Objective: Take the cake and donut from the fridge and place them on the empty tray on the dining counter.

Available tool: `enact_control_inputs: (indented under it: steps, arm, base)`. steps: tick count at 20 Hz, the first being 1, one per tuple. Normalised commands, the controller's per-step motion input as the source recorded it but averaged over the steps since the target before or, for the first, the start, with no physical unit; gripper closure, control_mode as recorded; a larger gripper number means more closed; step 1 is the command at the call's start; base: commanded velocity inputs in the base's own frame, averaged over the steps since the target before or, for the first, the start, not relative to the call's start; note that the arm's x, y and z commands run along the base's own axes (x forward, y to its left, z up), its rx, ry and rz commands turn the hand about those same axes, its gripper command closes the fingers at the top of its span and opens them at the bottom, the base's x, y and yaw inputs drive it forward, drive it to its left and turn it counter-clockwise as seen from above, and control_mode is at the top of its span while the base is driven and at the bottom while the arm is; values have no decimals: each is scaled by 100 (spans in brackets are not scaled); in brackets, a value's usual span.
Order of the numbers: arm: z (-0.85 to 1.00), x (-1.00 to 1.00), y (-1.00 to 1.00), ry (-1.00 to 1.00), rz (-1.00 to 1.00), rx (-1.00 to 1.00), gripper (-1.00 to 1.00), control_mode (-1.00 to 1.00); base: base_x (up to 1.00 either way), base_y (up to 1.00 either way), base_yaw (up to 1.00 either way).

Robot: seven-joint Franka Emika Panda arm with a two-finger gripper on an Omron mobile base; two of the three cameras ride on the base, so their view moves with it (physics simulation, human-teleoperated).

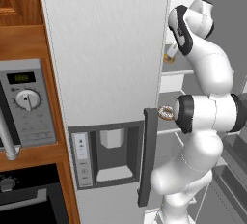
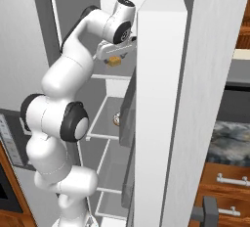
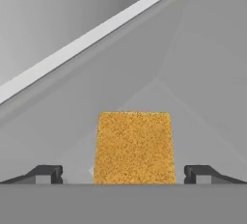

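The fridge stands with its right door swung open, and my arm reaches onto an upper shelf. The cake, a small tan-brown square, lies flat on that shelf right in front of my hand. My gripper is open, one fingertip on each side of the cake's near end, with gaps to both. From the right base view the gripper hovers just over the cake. The donut sits one shelf lower, half hidden by the door edge. The tray and dining counter are out of view.
The fridge's left door is shut, with its dispenser panel and dark handle. A wall oven in wooden cabinets stands left of it. The open door's bins crowd my arm's right side. A dark-topped counter with wooden drawers lies beyond the open door.
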Motion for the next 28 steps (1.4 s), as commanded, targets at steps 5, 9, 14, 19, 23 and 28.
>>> enact_control_inputs:
  steps: [5, 9, 14, 19, 23, 28]
  arm:
    - [-5, 30, 0, 1, 5, 0, -100, -100]
    - [-22, 19, 0, 8, 5, 0, -100, -100]
    - [-36, 3, 0, 15, 5, 0, 100, -100]
    - [-34, -2, 3, 15, 4, 0, 100, -100]
    - [-21, -33, 0, -11, 1, -8, 100, -100]
    - [-23, -65, 35, -61, -4, -25, 100, -100]
  base:
    - [0, 0, 0]
    - [0, 0, 0]
    - [0, 0, 0]
    - [0, 0, 0]
    - [0, 0, 0]
    - [0, 0, 0]
